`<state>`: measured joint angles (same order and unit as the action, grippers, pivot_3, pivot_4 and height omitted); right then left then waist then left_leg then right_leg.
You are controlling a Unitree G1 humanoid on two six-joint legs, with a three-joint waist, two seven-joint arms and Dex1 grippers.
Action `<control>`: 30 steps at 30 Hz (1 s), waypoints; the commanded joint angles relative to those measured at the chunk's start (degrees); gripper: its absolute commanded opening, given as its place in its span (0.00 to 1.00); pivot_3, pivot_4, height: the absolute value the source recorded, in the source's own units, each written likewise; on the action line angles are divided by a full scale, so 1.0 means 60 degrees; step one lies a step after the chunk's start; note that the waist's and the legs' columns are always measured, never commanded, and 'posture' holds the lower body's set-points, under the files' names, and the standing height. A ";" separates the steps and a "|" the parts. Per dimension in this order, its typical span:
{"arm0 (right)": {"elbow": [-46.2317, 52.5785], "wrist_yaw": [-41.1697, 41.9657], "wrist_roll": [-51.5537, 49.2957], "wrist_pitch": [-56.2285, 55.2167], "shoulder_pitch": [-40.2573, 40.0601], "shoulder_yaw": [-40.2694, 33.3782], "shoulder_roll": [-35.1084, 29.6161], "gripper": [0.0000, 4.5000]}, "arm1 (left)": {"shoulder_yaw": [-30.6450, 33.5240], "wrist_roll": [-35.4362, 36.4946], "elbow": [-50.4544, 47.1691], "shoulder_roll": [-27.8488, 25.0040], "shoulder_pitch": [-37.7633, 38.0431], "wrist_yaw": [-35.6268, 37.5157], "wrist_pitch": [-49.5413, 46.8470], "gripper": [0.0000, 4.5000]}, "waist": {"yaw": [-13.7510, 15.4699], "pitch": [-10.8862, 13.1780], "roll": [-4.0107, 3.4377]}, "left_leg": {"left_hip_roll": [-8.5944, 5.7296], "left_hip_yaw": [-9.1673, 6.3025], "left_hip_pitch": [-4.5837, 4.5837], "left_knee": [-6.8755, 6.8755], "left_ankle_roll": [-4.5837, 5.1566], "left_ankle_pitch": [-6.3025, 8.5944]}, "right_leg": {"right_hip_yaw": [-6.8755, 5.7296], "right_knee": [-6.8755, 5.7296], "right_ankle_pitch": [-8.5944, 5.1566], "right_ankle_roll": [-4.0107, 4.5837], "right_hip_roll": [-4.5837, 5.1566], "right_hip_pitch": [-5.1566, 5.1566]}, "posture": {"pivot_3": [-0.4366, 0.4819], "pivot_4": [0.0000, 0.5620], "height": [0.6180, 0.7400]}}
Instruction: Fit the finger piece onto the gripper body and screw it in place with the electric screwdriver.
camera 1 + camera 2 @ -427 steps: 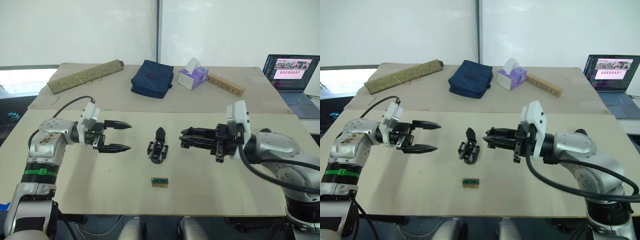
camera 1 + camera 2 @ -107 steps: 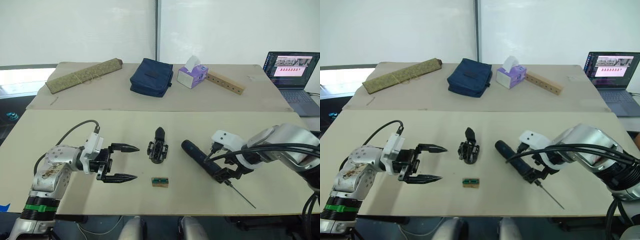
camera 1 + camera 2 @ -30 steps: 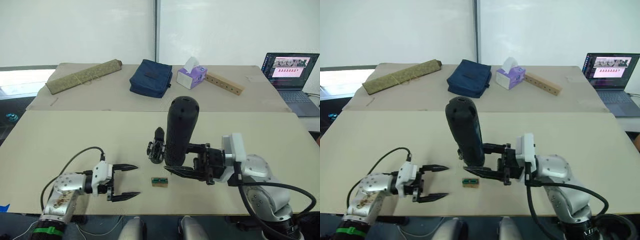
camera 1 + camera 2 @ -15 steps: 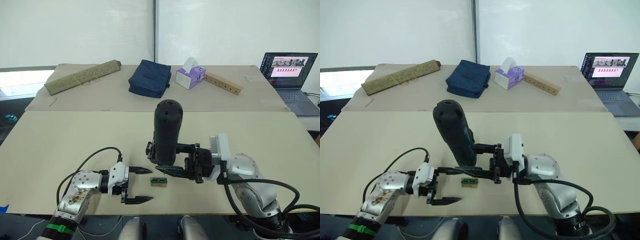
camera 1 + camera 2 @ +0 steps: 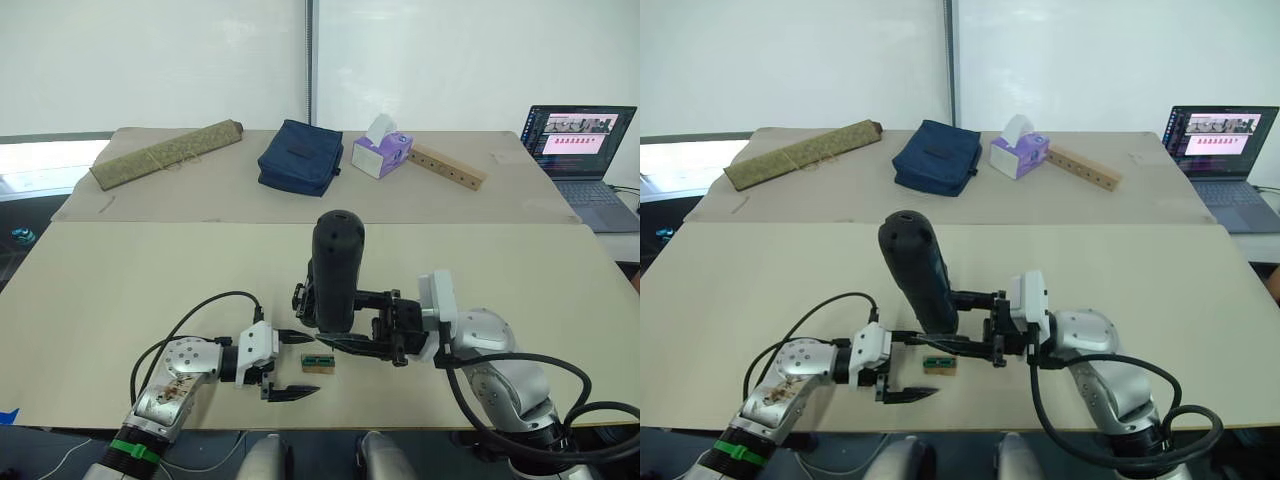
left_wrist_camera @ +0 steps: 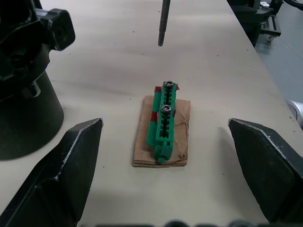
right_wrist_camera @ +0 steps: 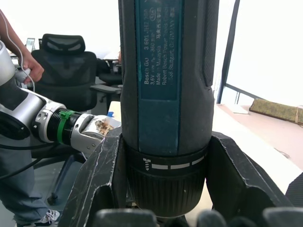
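My right gripper (image 5: 336, 320) is shut on the electric screwdriver (image 5: 336, 268), a thick black cylinder held upright over the table's middle, with its thin bit (image 6: 164, 21) pointing down. The gripper body (image 5: 302, 298) stands just behind it, mostly hidden; its round base (image 6: 23, 113) is next to the left finger. My left gripper (image 5: 308, 366) is open and low on the table, its fingers (image 6: 71, 170) on either side of a small green-and-tan block (image 6: 163, 125) that carries two screws. The bit hangs just beyond that block. The finger piece is out of view.
On the far table lie a rolled mat (image 5: 168, 151), a navy bag (image 5: 300, 155), a tissue box (image 5: 382, 154) and a wooden bar with holes (image 5: 448, 166). A laptop (image 5: 580, 140) sits far right. A person's hand (image 7: 29, 68) and an office chair (image 7: 64, 75) are beyond the table.
My left gripper has come down and right to the green-and-tan block. The upright screwdriver has dropped slightly. Several seconds ago it lay on the table before my right gripper raised it.
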<state>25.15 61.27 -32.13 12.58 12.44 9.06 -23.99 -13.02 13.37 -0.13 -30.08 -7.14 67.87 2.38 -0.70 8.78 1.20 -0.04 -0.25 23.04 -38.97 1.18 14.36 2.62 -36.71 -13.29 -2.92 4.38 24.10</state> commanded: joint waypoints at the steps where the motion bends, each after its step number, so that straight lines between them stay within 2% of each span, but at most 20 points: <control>1: 0.0316 0.0103 -0.0157 -0.0277 -0.0001 0.0064 0.0036 0.42 | -0.0254 -0.0131 -0.0075 0.0068 0.0032 -0.0077 0.0032 1.00 | 0.0010 0.0000 0.0000 | 0.0000 0.0000 -0.0001 0.0000 0.0000 0.0000 | 0.0000 0.0000 0.0000 0.0000 0.0000 -0.0002 | 0.48 0.27 1.00; 19: -0.0227 0.0246 0.0075 -0.0534 0.0100 0.0214 0.0178 0.42 | -0.0294 -0.0090 -0.0170 -0.0116 0.0144 -0.0057 -0.0436 1.00 | 0.0004 -0.0001 -0.0001 | 0.0000 0.0001 -0.0016 0.0002 0.0000 0.0000 | 0.0001 0.0001 -0.0001 -0.0001 0.0003 -0.0013 | 0.48 0.27 1.00; 30: -0.0252 0.0273 0.0122 -0.0558 0.0141 0.0271 0.0268 0.42 | -0.0296 -0.0101 0.0167 -0.0152 0.0157 -0.0005 -0.0178 1.00 | -0.0005 -0.0001 -0.0002 | 0.0003 0.0002 -0.0019 0.0004 0.0000 0.0000 | 0.0001 -0.0003 -0.0001 0.0000 0.0001 -0.0012 | 0.48 0.27 1.00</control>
<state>21.81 62.50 -30.45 11.35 12.14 10.84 -23.00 -13.69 13.39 -0.56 -30.99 -6.94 67.50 1.34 -0.73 8.77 1.19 -0.02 -0.24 22.92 -38.95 1.18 14.37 2.62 -36.73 -13.30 -2.92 4.38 24.03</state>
